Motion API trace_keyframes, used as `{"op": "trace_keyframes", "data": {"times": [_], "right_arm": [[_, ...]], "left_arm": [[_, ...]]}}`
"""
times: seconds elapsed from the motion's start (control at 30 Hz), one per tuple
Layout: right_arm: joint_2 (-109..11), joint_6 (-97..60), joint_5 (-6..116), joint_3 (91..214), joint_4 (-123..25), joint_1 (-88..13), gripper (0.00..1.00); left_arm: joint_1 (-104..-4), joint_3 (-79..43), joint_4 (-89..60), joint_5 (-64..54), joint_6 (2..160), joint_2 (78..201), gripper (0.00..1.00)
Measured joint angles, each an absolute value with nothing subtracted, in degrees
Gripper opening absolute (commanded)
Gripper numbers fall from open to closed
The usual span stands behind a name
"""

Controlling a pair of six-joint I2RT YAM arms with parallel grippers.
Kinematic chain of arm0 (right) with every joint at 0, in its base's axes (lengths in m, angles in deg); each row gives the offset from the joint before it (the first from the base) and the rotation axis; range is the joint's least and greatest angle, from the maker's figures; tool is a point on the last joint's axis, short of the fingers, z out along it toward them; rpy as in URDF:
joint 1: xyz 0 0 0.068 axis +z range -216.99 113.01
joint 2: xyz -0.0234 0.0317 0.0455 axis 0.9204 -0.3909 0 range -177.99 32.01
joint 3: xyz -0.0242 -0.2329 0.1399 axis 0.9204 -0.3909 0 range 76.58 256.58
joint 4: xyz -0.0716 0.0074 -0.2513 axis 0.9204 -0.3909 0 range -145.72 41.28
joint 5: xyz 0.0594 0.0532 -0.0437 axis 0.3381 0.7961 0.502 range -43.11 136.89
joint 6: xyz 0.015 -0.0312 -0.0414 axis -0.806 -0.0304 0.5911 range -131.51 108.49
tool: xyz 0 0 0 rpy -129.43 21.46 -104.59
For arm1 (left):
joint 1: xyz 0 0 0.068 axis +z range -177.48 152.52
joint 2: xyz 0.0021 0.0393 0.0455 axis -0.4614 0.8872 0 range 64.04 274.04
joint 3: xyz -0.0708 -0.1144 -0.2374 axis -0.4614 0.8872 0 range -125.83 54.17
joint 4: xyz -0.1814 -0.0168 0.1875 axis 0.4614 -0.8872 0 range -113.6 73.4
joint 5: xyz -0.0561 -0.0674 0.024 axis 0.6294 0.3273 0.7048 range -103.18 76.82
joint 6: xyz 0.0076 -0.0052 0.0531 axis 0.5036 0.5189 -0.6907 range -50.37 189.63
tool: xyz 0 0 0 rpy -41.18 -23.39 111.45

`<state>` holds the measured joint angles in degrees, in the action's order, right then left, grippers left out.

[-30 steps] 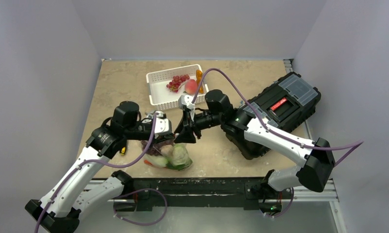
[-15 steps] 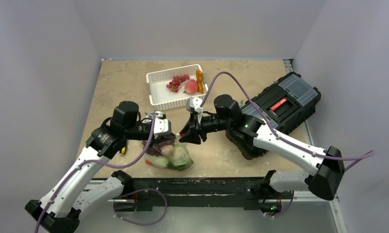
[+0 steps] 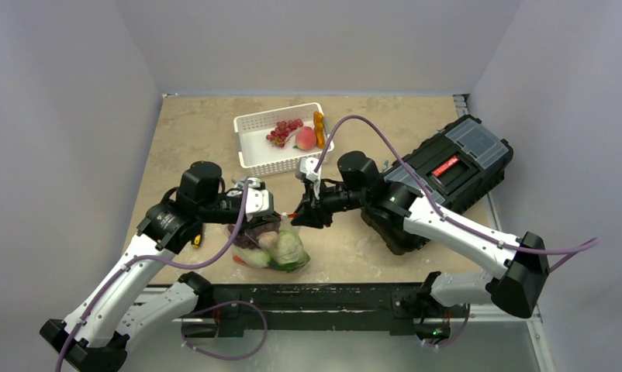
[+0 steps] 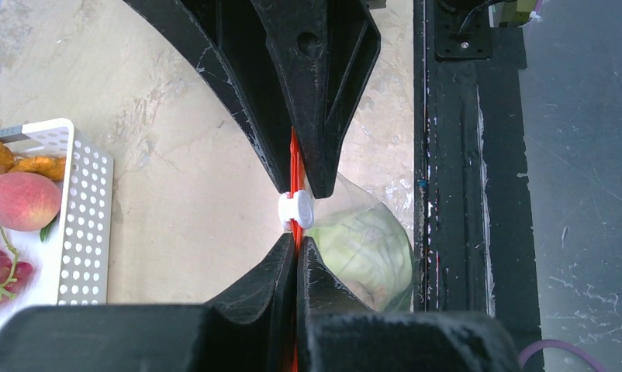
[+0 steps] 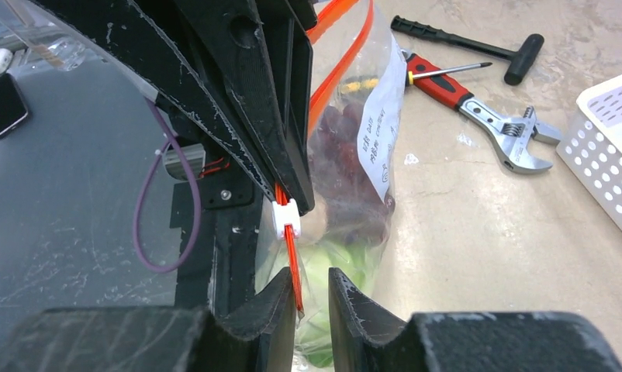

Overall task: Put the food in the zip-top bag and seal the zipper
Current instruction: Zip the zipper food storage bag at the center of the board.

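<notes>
The zip-top bag (image 3: 273,249) hangs at the table's near edge, holding the light green cabbage (image 4: 366,248) and dark purple grapes (image 5: 343,139). My left gripper (image 4: 297,242) is shut on the red-orange zipper (image 5: 335,46) just below its white tab (image 4: 295,211). My right gripper (image 5: 313,279) faces it from the other side of the tab (image 5: 287,218). Its jaws are narrow but still apart, with the strip's end between them against the left finger. Red grapes (image 3: 283,130), a peach (image 3: 305,138) and a fried dough stick lie in the white basket (image 3: 257,151).
A black toolbox (image 3: 440,174) sits at the right under the right arm. A screwdriver, a red-handled wrench and a black T-handle tool (image 5: 463,45) lie on the table behind the bag. The table's front rail (image 4: 447,194) is right beside the bag.
The right gripper has settled at the bag's mouth and its jaws have narrowed around the zipper's end. The left gripper has held still on the strip.
</notes>
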<state>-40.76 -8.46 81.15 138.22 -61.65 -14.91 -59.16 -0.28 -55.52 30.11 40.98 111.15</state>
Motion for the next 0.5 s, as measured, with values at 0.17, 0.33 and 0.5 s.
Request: {"op": "trace_keyframes", "data": {"times": [0.17,0.33,0.5], "right_arm": [[-41.8,-7.4,80.9,140.3,-63.9,-14.9,0.20],[-44.1,-6.1,81.1,143.6,-66.0,-14.8,0.18],[-44.9,-5.4,81.8,144.5,-67.3,-14.7,0.00]], "left_arm": [[-59.2,-0.3,-55.4,30.1,41.0,111.2,0.00],[-59.2,-0.3,-55.3,30.1,41.0,111.2,0.00],[-59.2,-0.3,-55.3,30.1,41.0,111.2,0.00]]}}
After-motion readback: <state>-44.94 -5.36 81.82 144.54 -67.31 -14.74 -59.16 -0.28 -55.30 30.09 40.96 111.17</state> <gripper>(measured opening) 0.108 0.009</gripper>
